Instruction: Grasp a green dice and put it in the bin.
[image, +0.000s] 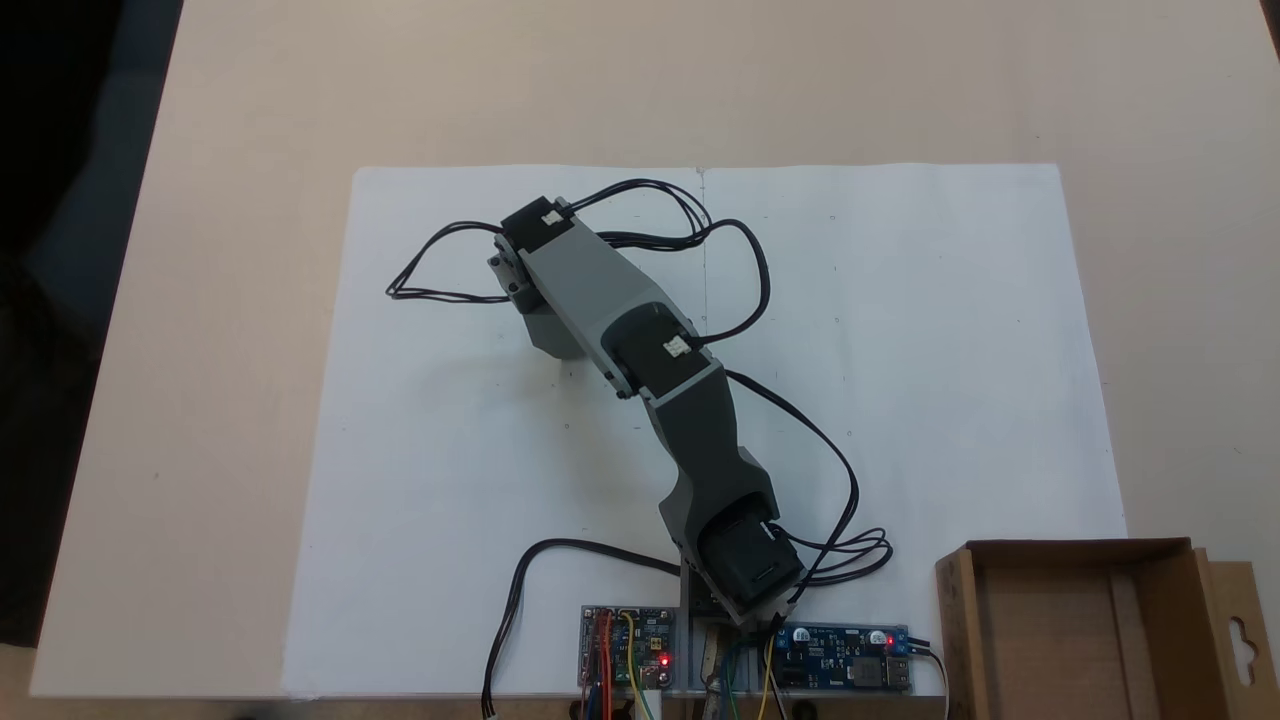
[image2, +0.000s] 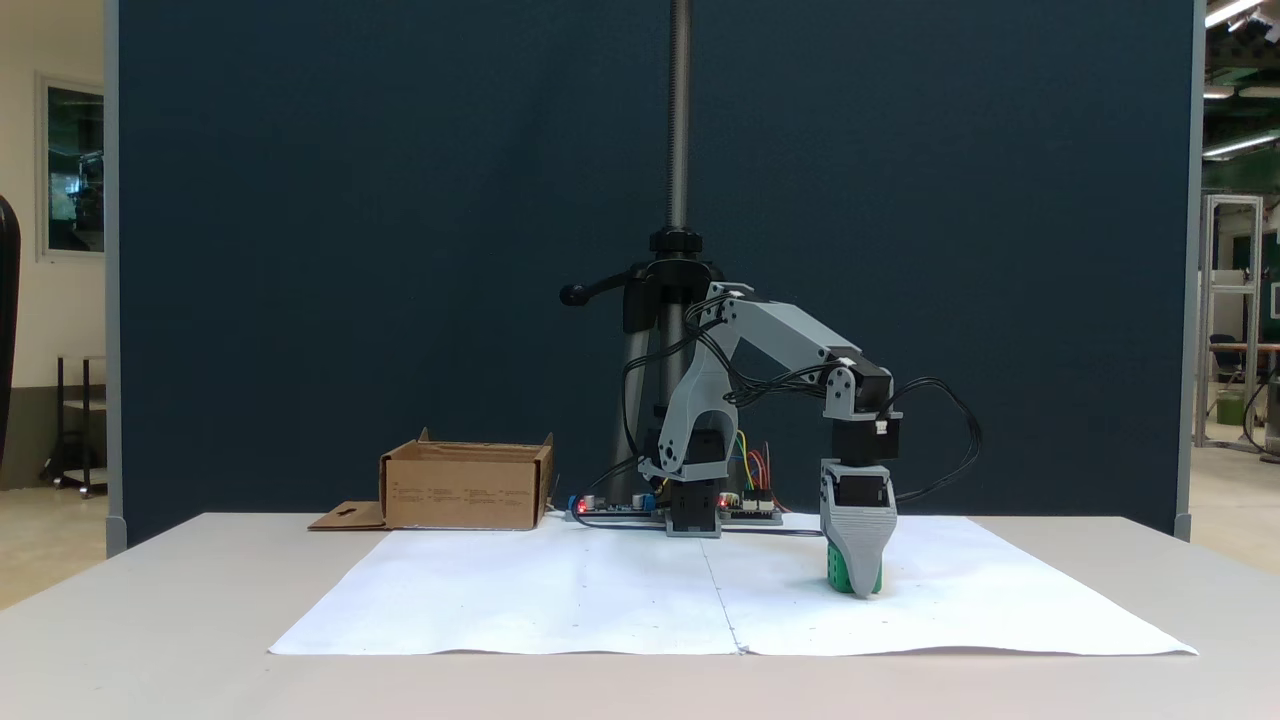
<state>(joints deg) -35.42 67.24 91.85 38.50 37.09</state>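
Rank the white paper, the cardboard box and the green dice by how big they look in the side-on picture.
Largest to smallest, in a fixed view:
1. white paper
2. cardboard box, though it sits farther back, so it may look smaller than it is
3. green dice, partly covered by the arm's jaws

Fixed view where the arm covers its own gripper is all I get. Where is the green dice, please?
Observer: In a fixed view the green dice rests on the white paper, right at the tips of the gripper.
Operator: Is the gripper closed on it?
Observer: I cannot tell. One grey jaw stands in front of the dice and hides the other.
Operator: How does the gripper point?
Observer: Straight down, with its tips at the paper.
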